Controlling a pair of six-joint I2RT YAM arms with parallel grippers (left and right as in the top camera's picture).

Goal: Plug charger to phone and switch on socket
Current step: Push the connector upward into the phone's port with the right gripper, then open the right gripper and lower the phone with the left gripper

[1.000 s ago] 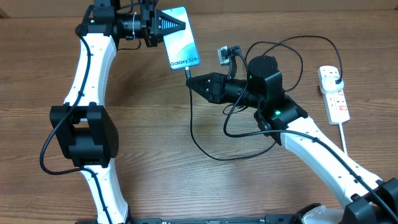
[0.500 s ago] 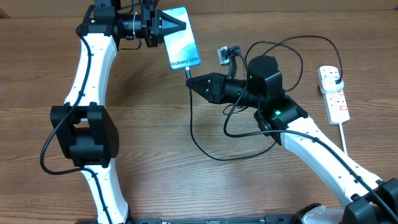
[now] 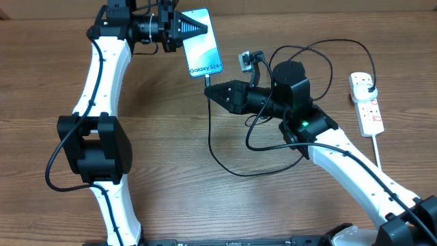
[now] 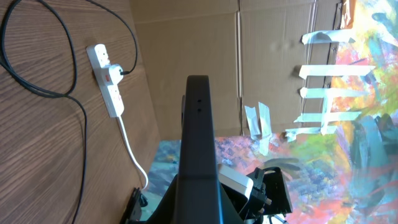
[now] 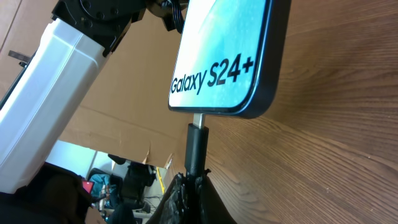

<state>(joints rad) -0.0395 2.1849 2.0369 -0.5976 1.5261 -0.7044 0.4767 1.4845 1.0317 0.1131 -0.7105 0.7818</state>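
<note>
Phone (image 3: 205,49) hung above the surface (image 3: 164,137) in the overhead view, near the far edge, screen up. The left end effector (image 3: 199,29) was clamped shut on its upper end. The right end effector (image 3: 209,89), also closed, pinched the charger (image 3: 217,158) just behind its connector tip, right under the phone's lower short edge. From there the black cable looped across the wood to the white socket (image 3: 369,109) at the far right, where its plug sat in the middle outlet.

From the left wrist, a dark bar ran up the centre, probably the phone edge-on, though I could not be sure. The socket lay well apart on the surface.

From the right wrist, the connector met the port below the "Galaxy S24+" lettering, with a band of bare metal showing, so it looked only partly seated.

To finish well, the right arm should push straight along the phone's long axis without twisting. The left should brace firmly against that push. Only then should the cable be released for the socket's switch.
</note>
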